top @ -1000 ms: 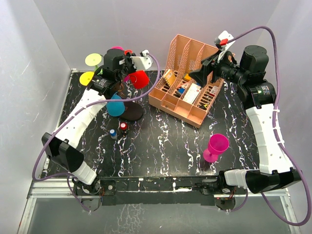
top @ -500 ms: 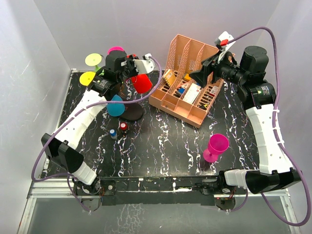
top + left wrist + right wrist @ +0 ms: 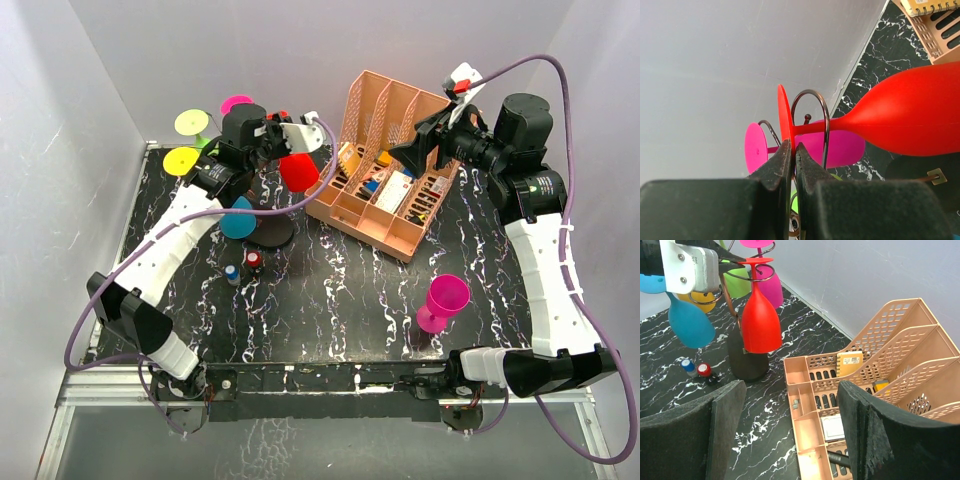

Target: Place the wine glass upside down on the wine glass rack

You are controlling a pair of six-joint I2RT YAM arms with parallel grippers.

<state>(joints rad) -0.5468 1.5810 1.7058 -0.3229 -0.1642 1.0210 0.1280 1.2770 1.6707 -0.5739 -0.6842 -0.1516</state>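
Left gripper [image 3: 792, 146] fingers pinch foot rim of red wine glass [image 3: 910, 117]. Glass upside down, stem just beyond fingertips, inside wire loop of rack [image 3: 810, 91]. Likely light, stiff plastic, slick; thin foot seems best hold. Right gripper [image 3: 790, 387] fingers spread, empty.

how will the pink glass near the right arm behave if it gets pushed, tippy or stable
Probably tippy: the pink wine glass stands upright, with a wide bowl above a smaller foot, so a high push would likely topple it. The opaque colour suggests plastic, so it is probably light and not brittle.
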